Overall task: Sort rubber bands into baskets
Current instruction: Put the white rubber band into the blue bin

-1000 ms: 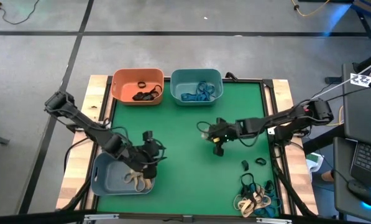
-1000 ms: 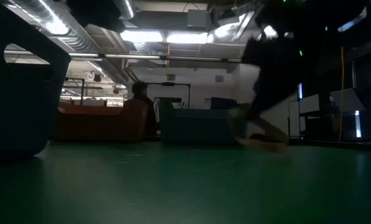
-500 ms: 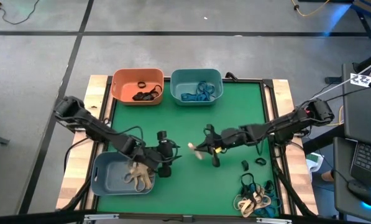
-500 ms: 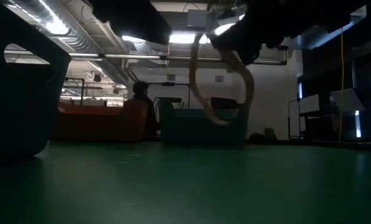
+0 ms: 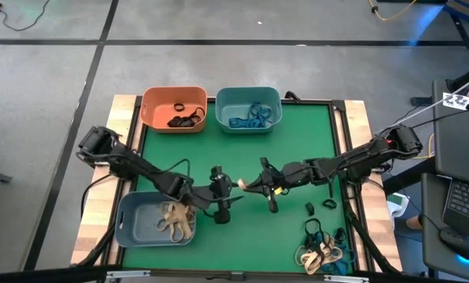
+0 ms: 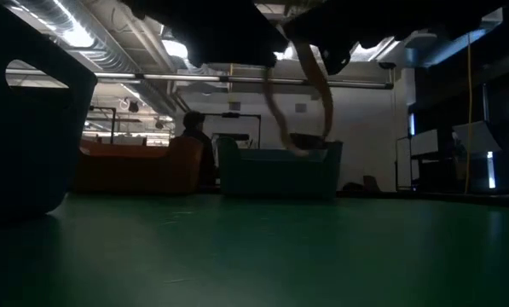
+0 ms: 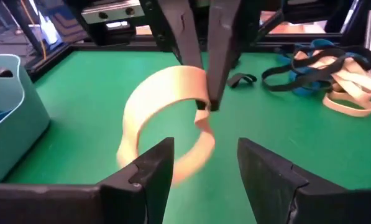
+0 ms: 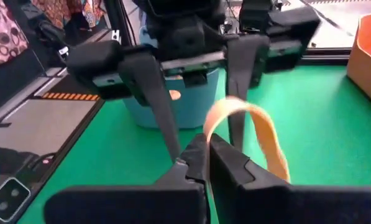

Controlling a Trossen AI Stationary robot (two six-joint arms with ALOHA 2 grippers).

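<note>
A lab: exposed ceiling ducts (image 6: 83, 43), a laptop (image 5: 458, 206) beside the rig.

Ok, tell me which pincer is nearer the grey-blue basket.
Left. The left pincer hangs open just off the grey-blue basket, past its right end. The right pincer is farther right, mid-table, shut on a tan rubber band.

- Low view: both arms are cut off by the top edge; the grey basket (image 6: 24, 119) is only a dark shape.
- Left wrist view: the tan band (image 7: 166, 121) is blurred.
</note>
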